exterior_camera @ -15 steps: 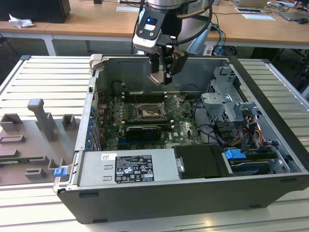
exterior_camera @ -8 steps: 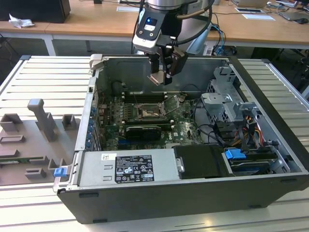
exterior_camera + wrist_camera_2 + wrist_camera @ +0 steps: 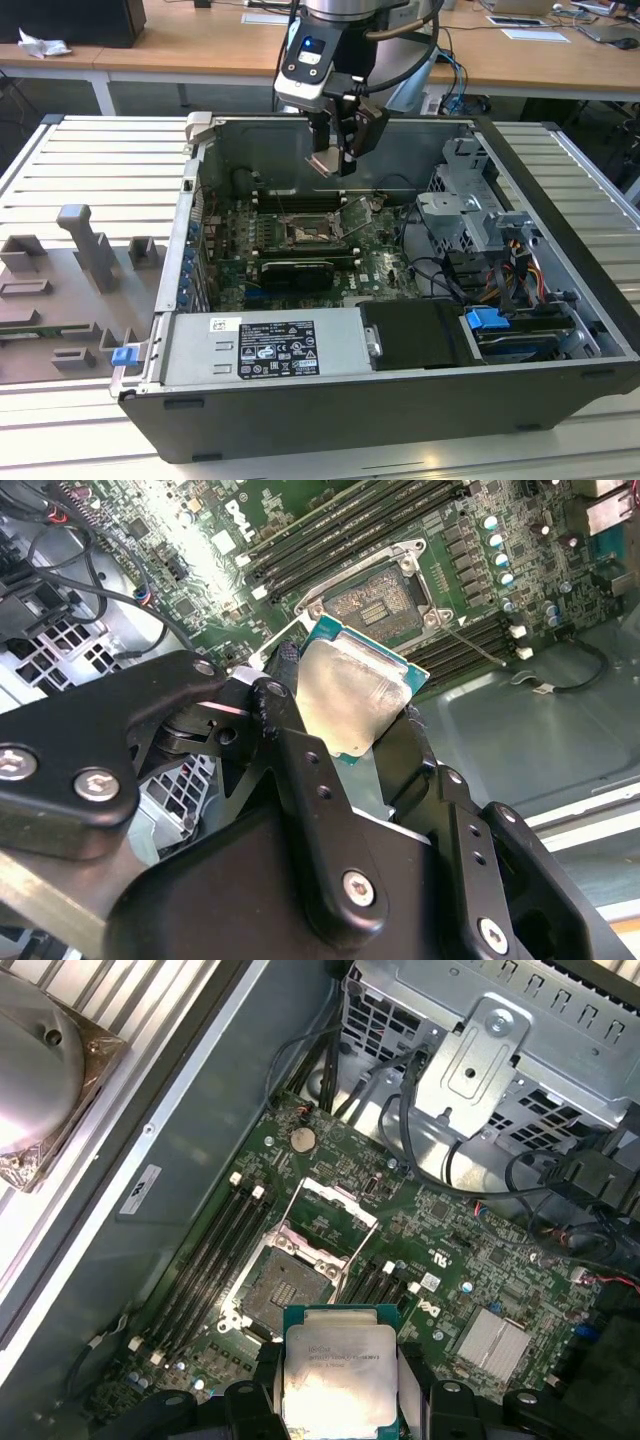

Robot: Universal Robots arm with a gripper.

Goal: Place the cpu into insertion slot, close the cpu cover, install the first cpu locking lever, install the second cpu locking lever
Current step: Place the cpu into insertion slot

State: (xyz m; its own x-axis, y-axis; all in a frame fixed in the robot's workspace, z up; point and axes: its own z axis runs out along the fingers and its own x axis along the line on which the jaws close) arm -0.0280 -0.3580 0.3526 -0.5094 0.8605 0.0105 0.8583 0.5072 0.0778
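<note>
My gripper [image 3: 335, 158] hangs above the open computer case, shut on the cpu [image 3: 324, 162]. Both wrist views show the cpu [image 3: 345, 695] [image 3: 338, 1375], a pale silvery square on a green edge, clamped between the black fingers [image 3: 290, 730]. The insertion slot [image 3: 304, 233] [image 3: 378, 598] [image 3: 285, 1285] lies bare below on the green board, with its dark centre exposed. The cpu cover [image 3: 335, 1222] [image 3: 352, 213] stands hinged up beside the slot. A thin wire lever [image 3: 470, 645] sticks out loose next to the slot. The cpu is well above the slot and touches nothing.
Black memory slots [image 3: 215, 1250] flank the socket. A long black expansion card [image 3: 298, 270] sits in front of it, a power supply [image 3: 260, 345] nearer still. A metal drive cage [image 3: 470, 200] with cables fills the exterior view's right. A grey fixture tray [image 3: 70, 290] lies outside the case.
</note>
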